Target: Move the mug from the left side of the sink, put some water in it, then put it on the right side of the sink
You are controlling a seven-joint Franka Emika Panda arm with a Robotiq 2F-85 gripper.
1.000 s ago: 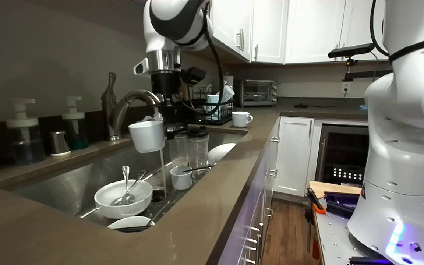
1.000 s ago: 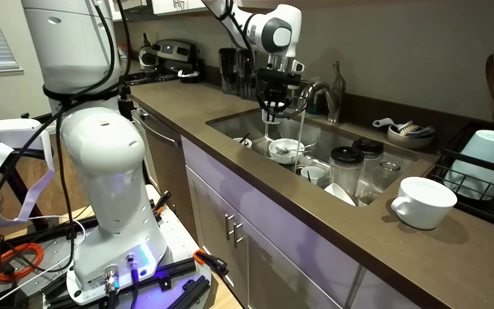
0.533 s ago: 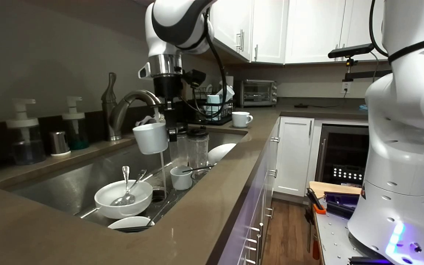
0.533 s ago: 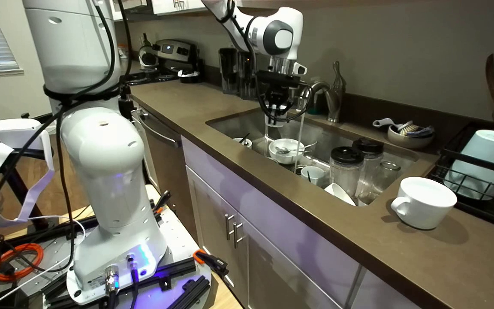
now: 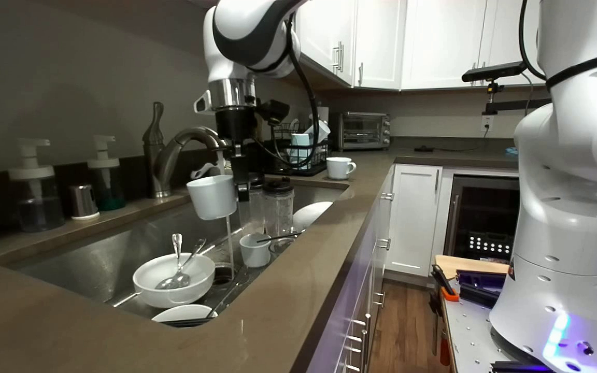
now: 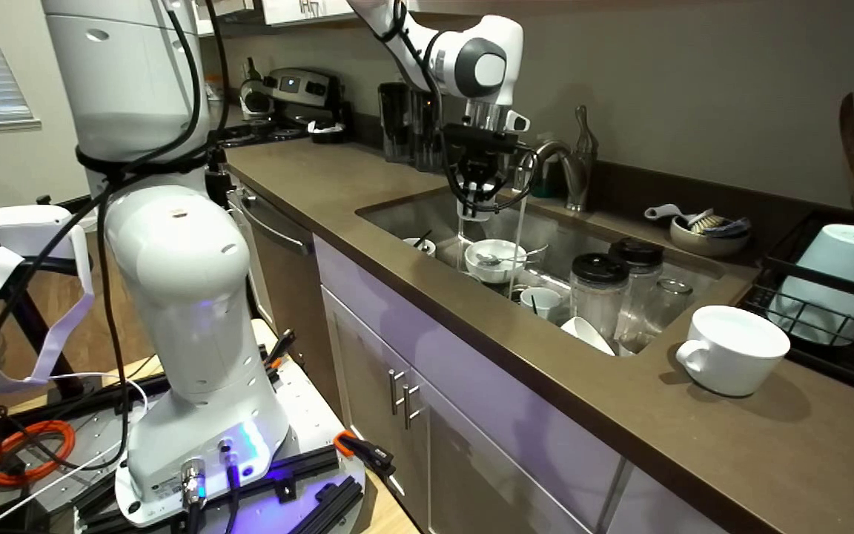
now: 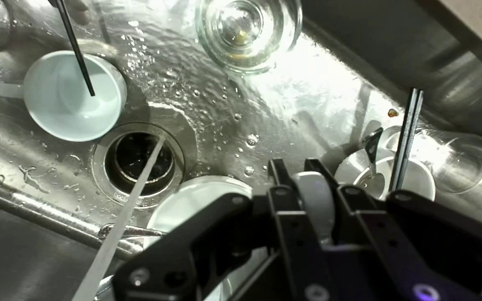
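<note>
My gripper (image 5: 241,192) hangs over the stainless-steel sink (image 5: 88,267), shut on the handle of the white mug (image 5: 212,198). The mug handle (image 7: 315,202) lies between both fingers in the wrist view. In an exterior view the mug leans slightly, its rim lower on the left; its inside is hidden. Only the bottom of the mug (image 6: 475,215) shows beneath the gripper (image 6: 479,194) from the opposite side. Water runs from the arched faucet (image 6: 557,150); in the wrist view the stream (image 7: 130,202) passes beside the gripper into the drain (image 7: 140,163).
Below lie a white bowl (image 5: 174,282) with spoons, a cup (image 5: 255,250), chopsticks, glasses and black-lidded bottles (image 6: 599,271). Another white mug (image 6: 740,350) stands on the counter by the dish rack (image 6: 831,326). Soap dispensers (image 5: 34,191) line the back edge.
The gripper and mug have shifted slightly right and down in both exterior views, mostly in the first half second. The mug remains held; the water keeps running.
</note>
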